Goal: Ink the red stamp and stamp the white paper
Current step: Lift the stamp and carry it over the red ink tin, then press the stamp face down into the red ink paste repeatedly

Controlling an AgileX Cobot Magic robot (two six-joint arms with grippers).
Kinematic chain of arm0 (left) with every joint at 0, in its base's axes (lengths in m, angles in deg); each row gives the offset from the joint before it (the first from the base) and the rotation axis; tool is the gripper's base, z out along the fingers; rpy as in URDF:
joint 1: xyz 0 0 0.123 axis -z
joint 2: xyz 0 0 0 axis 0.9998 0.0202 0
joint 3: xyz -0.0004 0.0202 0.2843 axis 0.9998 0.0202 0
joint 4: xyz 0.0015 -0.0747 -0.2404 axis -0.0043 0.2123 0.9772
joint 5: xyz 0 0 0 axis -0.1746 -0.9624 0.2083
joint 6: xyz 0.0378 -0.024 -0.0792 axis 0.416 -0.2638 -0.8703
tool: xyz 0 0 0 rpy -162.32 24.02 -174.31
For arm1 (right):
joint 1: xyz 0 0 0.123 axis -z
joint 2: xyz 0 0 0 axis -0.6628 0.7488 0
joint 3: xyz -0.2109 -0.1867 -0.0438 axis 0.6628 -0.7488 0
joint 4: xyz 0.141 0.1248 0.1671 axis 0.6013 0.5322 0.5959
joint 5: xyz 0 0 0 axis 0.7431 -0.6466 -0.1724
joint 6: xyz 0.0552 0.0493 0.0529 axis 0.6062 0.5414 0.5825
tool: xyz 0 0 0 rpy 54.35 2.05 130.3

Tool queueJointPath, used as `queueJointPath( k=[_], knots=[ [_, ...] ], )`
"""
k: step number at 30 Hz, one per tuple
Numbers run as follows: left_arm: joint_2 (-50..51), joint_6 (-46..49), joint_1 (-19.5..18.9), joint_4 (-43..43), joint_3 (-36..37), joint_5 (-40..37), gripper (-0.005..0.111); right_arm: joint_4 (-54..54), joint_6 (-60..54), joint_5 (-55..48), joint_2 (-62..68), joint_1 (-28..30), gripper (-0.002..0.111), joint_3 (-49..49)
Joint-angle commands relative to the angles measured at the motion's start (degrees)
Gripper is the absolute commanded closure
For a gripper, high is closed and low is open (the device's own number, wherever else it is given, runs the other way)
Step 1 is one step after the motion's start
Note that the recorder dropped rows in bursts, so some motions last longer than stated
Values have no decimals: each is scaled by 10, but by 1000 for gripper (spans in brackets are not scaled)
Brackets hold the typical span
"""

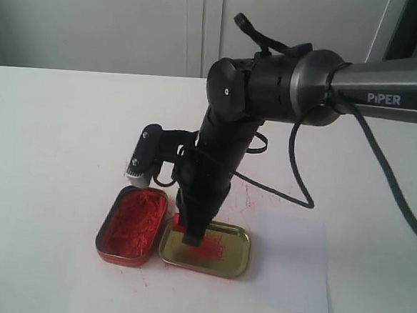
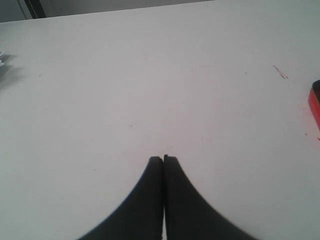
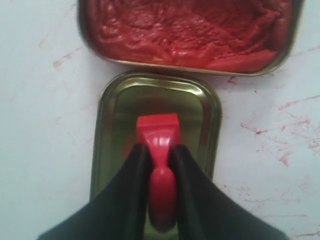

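Holds the stamp (image 3: 158, 131) in the right gripper (image 3: 158, 150) — black fingers (image 3: 132, 175) pinched on the knobbed handle from both sides, square base sticking out past the tips. Reaches in from the right of the exterior view, arm steeply tilted, with the gripper's tip down inside the lid (image 1: 234, 253), at the end nearest the tin (image 1: 132, 226). From outside, little of the stamp on show: only a sliver of bright red beside the fingers. Cannot tell whether the base touches the lid's gold floor or hangs just above it.

Beside the lid, long side to the lid's short end, the open tin, full of lumpy red paste. On the lid's floor, red smears around the gripper's tip. On the table (image 1: 51, 153) round both, thin red streaks.

On the lid's other side in the exterior view, just beside it, the paper (image 1: 294, 266) — flat on the table, apart from the stamp, touched by neither gripper.

Over bare table, away from all this, the left gripper (image 2: 163, 160), jaws pressed together tip to tip with nothing between them. At the edge of the left wrist view, a strip of red, too little of it to name.
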Motion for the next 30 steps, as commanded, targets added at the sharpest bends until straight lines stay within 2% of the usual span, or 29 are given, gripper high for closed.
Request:
queueJointPath(
  k=[1, 20, 30],
  knots=[
    [0, -2, 0, 3, 1, 0, 107, 5, 101, 9, -8, -6, 108, 23],
    [0, -2, 0, 3, 1, 0, 107, -29, 332, -64, 66, -81, 108, 180],
    [0, -2, 0, 3, 1, 0, 107, -121, 453, -55, 115, -108, 108, 207]
  ],
)
